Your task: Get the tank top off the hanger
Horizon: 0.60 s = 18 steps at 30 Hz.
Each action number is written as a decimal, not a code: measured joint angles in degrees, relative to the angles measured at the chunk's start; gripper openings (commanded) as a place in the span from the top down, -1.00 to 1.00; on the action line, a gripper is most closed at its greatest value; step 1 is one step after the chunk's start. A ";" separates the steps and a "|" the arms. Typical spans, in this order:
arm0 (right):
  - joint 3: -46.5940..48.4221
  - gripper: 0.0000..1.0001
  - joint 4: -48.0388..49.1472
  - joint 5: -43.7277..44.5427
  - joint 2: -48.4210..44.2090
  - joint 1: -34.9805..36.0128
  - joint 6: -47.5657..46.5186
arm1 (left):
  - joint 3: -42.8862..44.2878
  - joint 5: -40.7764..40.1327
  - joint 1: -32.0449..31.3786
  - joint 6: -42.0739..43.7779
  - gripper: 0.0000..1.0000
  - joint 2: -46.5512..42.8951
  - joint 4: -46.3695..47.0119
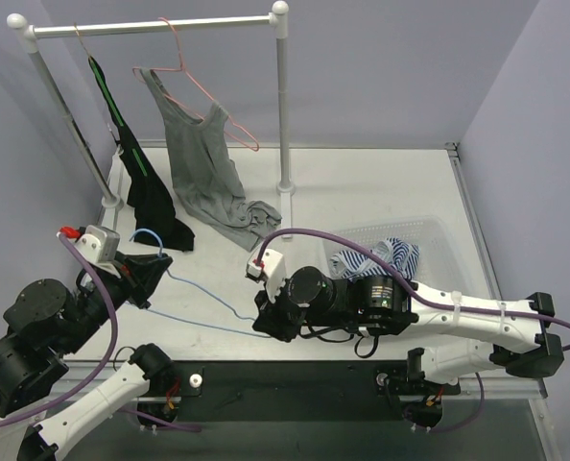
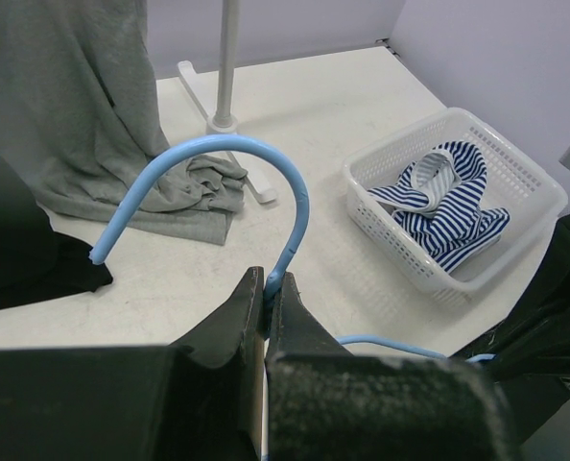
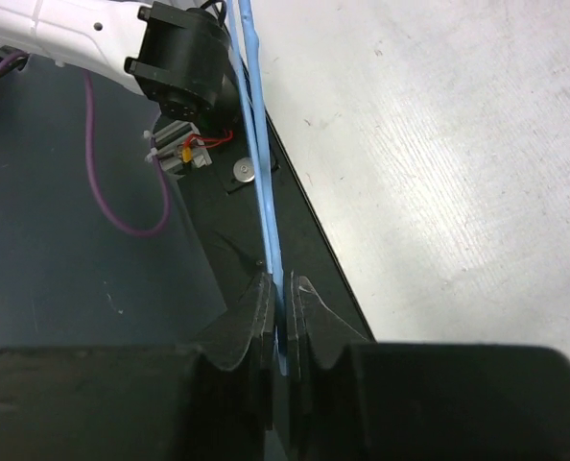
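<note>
Lavender walls [image 1: 391,67] closed in a white table [image 1: 381,192], w/ a white garment rack [image 1: 151,26] at the far side, well ahead of both grippers.

L gripper [image 2: 266,298] had its fingers pressed together on the neck of a blue hanger [image 2: 227,146], just under the hook. The hook arched up and over to the left of the fingertips, its open end pointing down. R gripper [image 3: 280,317] was pinched tight on the same hanger's thin blue wire, which ran straight up and away from between its fingers, past the table's near edge. From above, the wire spanned between L gripper [image 1: 155,269] and R gripper [image 1: 266,322], the two well apart.

Grey tank top [image 1: 201,163] hung ahead of L gripper and slightly to its right, caught on a tilted pink hanger [image 1: 201,86] on the rail. Its hem lay bunched on the table beside the rack's right post. In L wrist view the tank top [image 2: 83,106] filled the upper left, beyond the blue hook.

Black garment w/ green stripe [image 1: 151,197] hung directly ahead of L gripper, its bottom touching the table. White plastic basket [image 2: 534,187] sat off to L gripper's right, just beyond R arm, holding a blue-and-white striped garment [image 2: 448,206].
</note>
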 measured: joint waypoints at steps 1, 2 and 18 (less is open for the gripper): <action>0.00 1.00 0.09 0.17 -0.13 0.39 -0.17 | 0.00 0.00 0.00 0.00 0.84 0.00 0.00; 0.00 1.00 0.07 0.42 -0.31 0.55 -0.33 | 0.00 0.00 0.00 -0.02 0.66 -0.02 0.02; -1.51 1.00 -9.55 15.98 -15.47 0.07 -0.13 | 0.02 3.54 0.00 -1.81 -0.94 -5.97 4.59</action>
